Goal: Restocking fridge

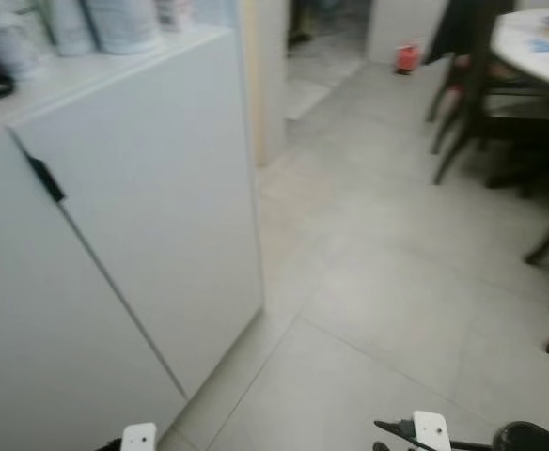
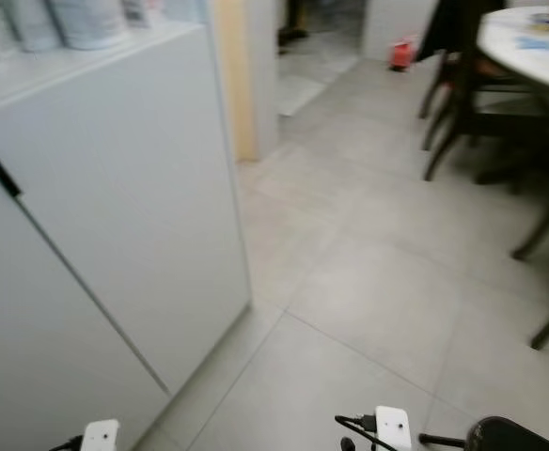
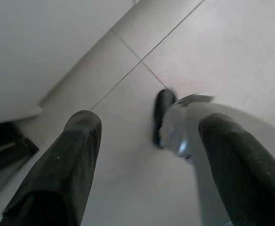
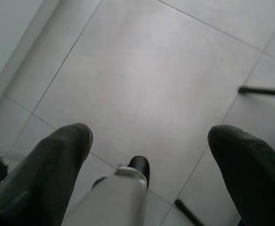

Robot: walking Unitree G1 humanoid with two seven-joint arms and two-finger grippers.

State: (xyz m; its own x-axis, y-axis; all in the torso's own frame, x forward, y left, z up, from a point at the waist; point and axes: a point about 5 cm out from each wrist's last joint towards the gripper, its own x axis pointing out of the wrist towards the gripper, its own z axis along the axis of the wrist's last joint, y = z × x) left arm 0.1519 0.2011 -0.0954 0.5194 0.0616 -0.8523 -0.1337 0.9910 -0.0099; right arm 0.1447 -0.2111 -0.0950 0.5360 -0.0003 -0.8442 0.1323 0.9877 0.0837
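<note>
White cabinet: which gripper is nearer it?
Left. The left gripper hangs open over the floor tiles right by the white cabinet base; the right gripper, also open, hangs further out toward the dining chairs.

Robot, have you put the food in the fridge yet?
Not yet. Nothing looks done. Both the left gripper and the right gripper hang open and empty over the floor, beside a white cabinet with its doors shut. Finding the food and filling the fridge is all still left.
</note>
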